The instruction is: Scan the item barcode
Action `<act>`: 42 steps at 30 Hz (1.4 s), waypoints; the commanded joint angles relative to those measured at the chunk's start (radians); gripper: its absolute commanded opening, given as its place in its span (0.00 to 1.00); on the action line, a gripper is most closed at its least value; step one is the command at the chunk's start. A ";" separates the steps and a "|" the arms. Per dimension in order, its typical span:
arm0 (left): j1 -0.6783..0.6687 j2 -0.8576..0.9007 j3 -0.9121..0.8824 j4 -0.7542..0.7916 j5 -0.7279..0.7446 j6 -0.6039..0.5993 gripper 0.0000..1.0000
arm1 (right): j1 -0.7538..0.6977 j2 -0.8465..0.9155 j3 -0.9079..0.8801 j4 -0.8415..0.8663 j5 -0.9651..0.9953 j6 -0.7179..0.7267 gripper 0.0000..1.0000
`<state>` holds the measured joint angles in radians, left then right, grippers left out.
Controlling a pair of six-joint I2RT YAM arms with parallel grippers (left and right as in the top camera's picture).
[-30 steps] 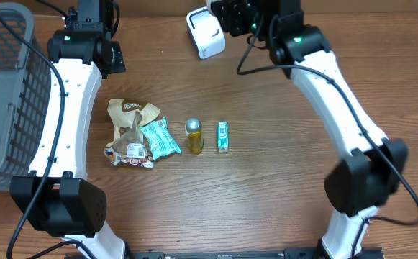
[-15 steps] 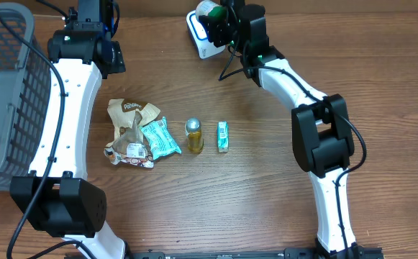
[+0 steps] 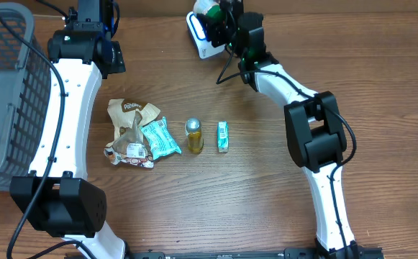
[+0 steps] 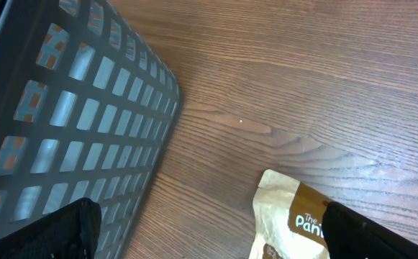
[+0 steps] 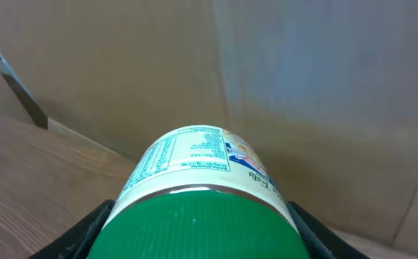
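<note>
My right gripper (image 5: 201, 237) is shut on a round container (image 5: 194, 165) with a green ribbed lid and a white printed label. Its dark fingers (image 5: 86, 230) press on both sides of the lid. In the overhead view the container (image 3: 209, 8) is held at the table's far edge, right beside the top of the white scanner (image 3: 201, 37). No barcode shows. My left gripper (image 4: 209, 237) hangs open over bare wood between the basket and a brown bag, holding nothing.
A grey mesh basket (image 3: 0, 93) stands at the left. On the table lie a crumpled brown snack bag (image 3: 129, 119), a teal packet (image 3: 160, 137), a small yellow bottle (image 3: 193, 135) and a little teal box (image 3: 223, 136). A cardboard wall (image 5: 302, 86) rises behind the container.
The right arm has swung round, and its gripper has carried the container a little left, up against the scanner. The left arm has not moved.
</note>
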<state>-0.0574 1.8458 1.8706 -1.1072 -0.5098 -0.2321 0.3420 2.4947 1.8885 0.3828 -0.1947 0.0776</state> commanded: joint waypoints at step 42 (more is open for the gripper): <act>-0.002 -0.019 0.016 0.001 -0.013 0.008 1.00 | -0.433 -0.656 0.008 -1.542 -0.123 0.154 0.10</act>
<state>-0.0574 1.8458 1.8709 -1.1072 -0.5098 -0.2321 -0.0509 1.8126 1.8988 -1.0325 -0.3534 0.2745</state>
